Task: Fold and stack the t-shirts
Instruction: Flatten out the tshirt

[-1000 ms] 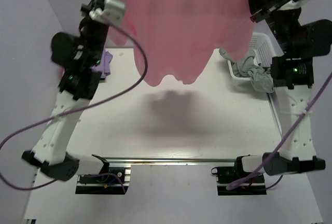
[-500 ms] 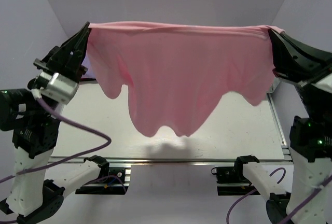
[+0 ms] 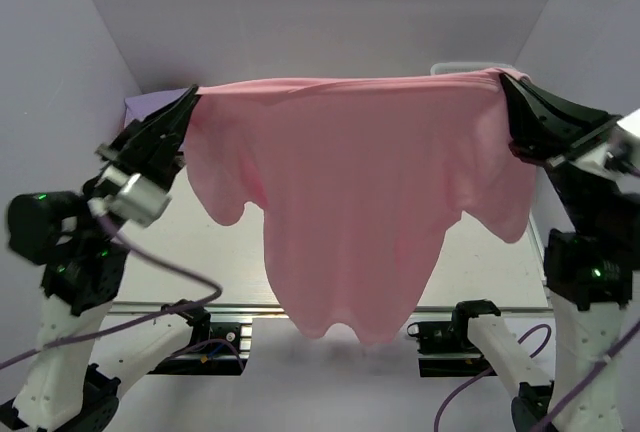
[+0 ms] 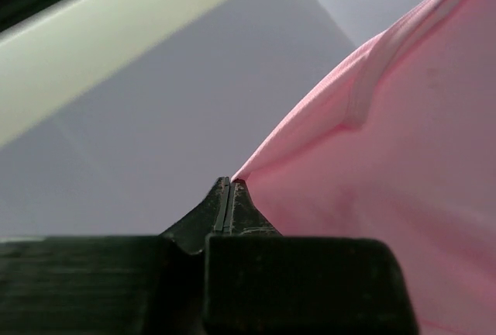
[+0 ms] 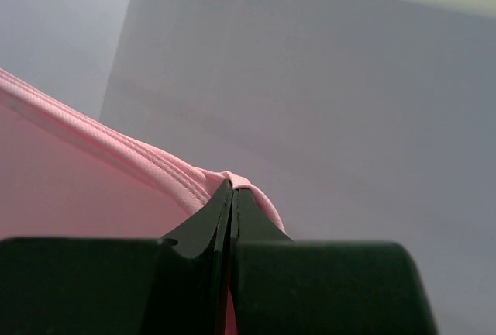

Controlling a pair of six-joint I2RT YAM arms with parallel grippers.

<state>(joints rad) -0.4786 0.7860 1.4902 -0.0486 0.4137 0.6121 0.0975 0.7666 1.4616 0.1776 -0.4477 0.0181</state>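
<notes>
1. High above the bench [image 3: 190,242], the pink t-shirt [image 3: 360,202] hangs spread between the two claws. The left claw [image 3: 192,94] has one upper corner and the right claw [image 3: 503,80] has the other. The top edge runs nearly taut from one to the other.
2. Both claws are pressed together on the cloth. From the left wrist, the black fingertips [image 4: 242,205] meet with only a hairline between them, and pink fabric comes out right at the tip. From the right wrist it looks the same, with a stitched hem pinched at the very point.
3. The rest of the shirt drops free like a curtain over the bench. In the overhead view its lowest lobes reach down across the near rail, between the two arm bases.
4. The left arm [image 3: 75,252] rises from the near left, bends, and reaches up and inward with its claw tip uppermost. The right arm [image 3: 590,262] mirrors it on the right, reaching up and inward.
5. The shirt is thin, soft and matt, rippled with gentle vertical folds. Its side flaps sag in rounded scallops.
6. At the right claw the hem shows as a doubled, ribbed band.
7. The claws are hard black wedges. The arm links are white and black, with purple cables [image 3: 213,290] looping off them.
</notes>
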